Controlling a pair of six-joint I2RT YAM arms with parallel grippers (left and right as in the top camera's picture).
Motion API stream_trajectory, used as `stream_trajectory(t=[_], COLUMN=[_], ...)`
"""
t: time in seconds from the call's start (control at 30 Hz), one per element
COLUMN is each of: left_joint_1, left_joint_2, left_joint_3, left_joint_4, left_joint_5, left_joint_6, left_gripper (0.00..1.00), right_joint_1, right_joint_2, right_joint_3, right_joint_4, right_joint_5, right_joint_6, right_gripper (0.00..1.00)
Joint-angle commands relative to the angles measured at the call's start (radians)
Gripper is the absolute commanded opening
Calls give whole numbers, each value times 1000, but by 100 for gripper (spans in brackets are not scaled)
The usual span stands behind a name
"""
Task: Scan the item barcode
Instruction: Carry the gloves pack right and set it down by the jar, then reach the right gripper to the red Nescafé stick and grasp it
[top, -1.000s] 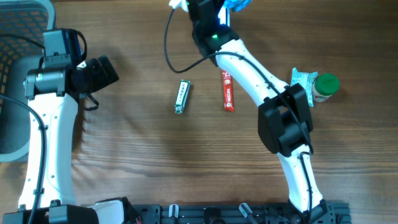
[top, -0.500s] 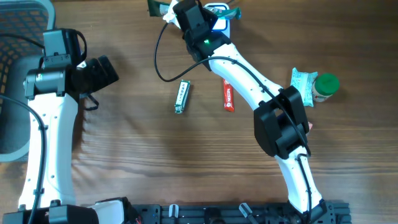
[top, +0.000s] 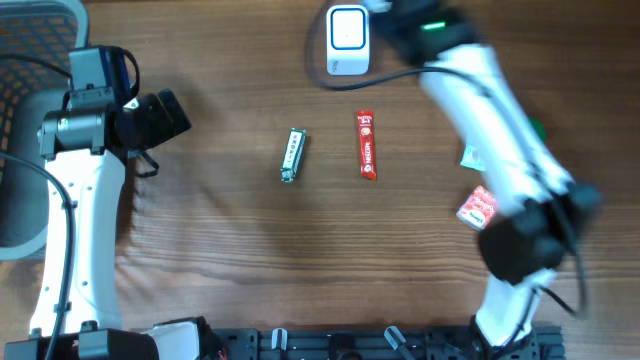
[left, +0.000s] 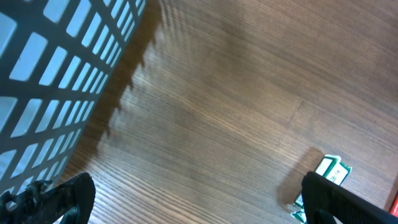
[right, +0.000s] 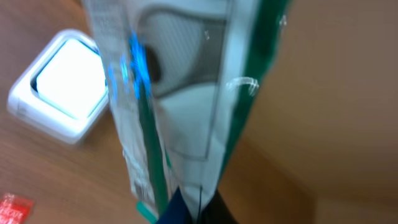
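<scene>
Pinching a clear, green-edged packet (right: 186, 112) by one end between the right fingers (right: 186, 213), pressed tight on the film, leaving the rest of the pack free to be turned. Holds it in the air just beside the white barcode scanner (right: 61, 86), near the far edge of the bench (top: 250, 260), likely to put it down to the right, away from the lit window; cannot tell, through the blur, the code's facing. Leaves the green gum pack (top: 291, 155) and the red bar (top: 367, 144) lying flat mid-bench, apart, seemingly queued for a later pass. Parks the left fingers (left: 62, 196) spread wide and empty over bare wood beside the mesh basket (left: 43, 68), well apart from the scanner, probably to stay out of the way.
</scene>
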Motion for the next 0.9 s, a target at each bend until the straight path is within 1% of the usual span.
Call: stream_trajectory(t=[0.0, 0.07, 0.13, 0.17, 0.23, 0.33, 0.4, 0.43, 0.47, 0.5, 0.57, 0.67, 0.7, 0.77, 0.87], left_joint_1=[4, 4, 4, 4, 4, 4, 4, 4, 4, 4, 4, 4, 4, 4, 4], left_joint_2=[5, 5, 5, 5, 5, 5, 5, 5, 5, 5, 5, 5, 5, 5, 5], left_joint_3=[13, 13, 13, 13, 13, 13, 13, 13, 13, 13, 13, 13, 13, 13, 13], left_joint_4=[3, 3, 3, 3, 3, 3, 3, 3, 3, 3, 3, 3, 3, 3, 3], left_joint_5=[5, 5, 5, 5, 5, 5, 5, 5, 5, 5, 5, 5, 5, 5, 5], left_joint_6=[-2, -2, -2, -2, -2, -2, -2, -2, -2, -2, -2, -2, -2, -2, -2], left_gripper=[100, 100, 100, 100, 100, 100, 100, 100, 100, 100, 100, 100, 100, 100, 100], right_joint_1=[-145, -213, -286, -316, -365, -431, -460, -468, -477, -484, -488, -486, -484, -472, -426], right_joint_2=[-61, -48, -32, -23, -19, -18, -18, -18, -18, -18, -18, -21, -21, -21, -23], right_joint_3=[7, 1, -32, -64, -130, -268, -332, -350, -364, -371, -370, -328, -310, -259, -206], right_joint_4=[-236, -378, -483, -504, -502, -431, -406, -400, -397, -394, -385, -385, -386, -394, -413], right_joint_5=[-372, -459, -502, -501, -500, -497, -491, -484, -476, -464, -422, -361, -362, -386, -556], right_joint_6=[140, 141, 174, 200, 237, 285, 286, 286, 286, 286, 288, 351, 377, 440, 442], right_gripper=[4, 4, 4, 4, 4, 4, 5, 15, 21, 29, 49, 62, 62, 58, 53])
